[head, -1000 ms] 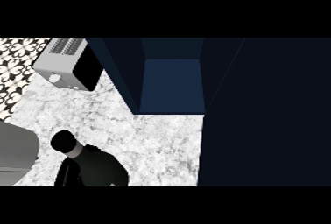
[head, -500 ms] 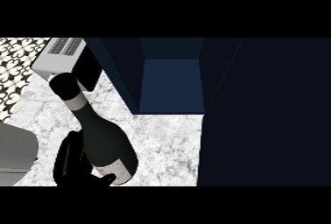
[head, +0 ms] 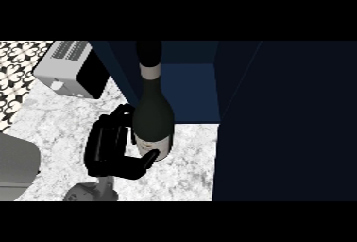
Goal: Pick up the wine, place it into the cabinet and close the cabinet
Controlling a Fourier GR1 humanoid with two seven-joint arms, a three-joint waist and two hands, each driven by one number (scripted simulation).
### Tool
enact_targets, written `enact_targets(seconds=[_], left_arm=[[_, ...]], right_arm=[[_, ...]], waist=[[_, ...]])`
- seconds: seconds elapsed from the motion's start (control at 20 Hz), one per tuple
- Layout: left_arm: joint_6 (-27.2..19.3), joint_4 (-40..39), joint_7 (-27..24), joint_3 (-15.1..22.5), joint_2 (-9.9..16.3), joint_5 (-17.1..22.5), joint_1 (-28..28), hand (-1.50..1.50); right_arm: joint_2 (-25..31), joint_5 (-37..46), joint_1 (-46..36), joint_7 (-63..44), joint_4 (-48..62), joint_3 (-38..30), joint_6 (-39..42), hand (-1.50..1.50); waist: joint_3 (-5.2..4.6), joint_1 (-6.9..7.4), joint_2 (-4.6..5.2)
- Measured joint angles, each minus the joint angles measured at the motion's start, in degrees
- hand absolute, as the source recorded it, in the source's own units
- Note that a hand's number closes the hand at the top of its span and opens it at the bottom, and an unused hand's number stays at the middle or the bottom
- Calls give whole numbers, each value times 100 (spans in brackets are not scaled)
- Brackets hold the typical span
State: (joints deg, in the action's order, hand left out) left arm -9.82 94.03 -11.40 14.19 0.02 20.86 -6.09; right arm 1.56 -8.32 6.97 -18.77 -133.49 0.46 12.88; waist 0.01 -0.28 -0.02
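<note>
The wine bottle (head: 153, 120) stands lifted above the marbled desk (head: 70, 127), its dark body in front of the open cabinet (head: 188, 80) and its black-capped neck reaching up against the cabinet's blue interior. One black hand (head: 111, 149) is curled round the bottle's lower half, fingers on its left side and the thumb wrapped under the pale label near the base. Which of the robot's hands this is cannot be told for certain; it comes in from the lower left on a grey forearm (head: 94, 191). The cabinet door (head: 286, 118) stands open at the right, dark and wide. A grey toaster (head: 73, 68) sits on the desk at upper left, beside a patterned tile floor (head: 17, 75).
</note>
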Motion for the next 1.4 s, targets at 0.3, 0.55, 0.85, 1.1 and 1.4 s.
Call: enact_targets(seconds=[0.3, 0.55, 0.85, 1.1, 1.4], left_arm=[[-641, -770, -108, 214, -1, -214, -960, 150], [-915, -1479, -240, 363, -1, -399, -1437, 150], [-1487, -2359, -647, 821, -2, 32, -2002, 150], [-1684, -3004, -1049, 1000, -2, 501, -2226, 150], [-1775, -3439, -1369, 1154, -2, 836, -2255, 150]], right_arm=[[26, 38, -365, -268, 42, 4, -146, -150], [38, -22, -103, 57, 131, -96, 10, -150], [15, 17, -47, 54, 56, -46, 17, -150], [143, -225, -133, -16, 93, -272, 105, -150], [36, -25, -188, 39, 168, -88, 45, -150]], waist=[[-2, -6, 4], [-1, -17, 4], [-1, -34, 7], [-2, -36, 8], [-1, -28, 7]])
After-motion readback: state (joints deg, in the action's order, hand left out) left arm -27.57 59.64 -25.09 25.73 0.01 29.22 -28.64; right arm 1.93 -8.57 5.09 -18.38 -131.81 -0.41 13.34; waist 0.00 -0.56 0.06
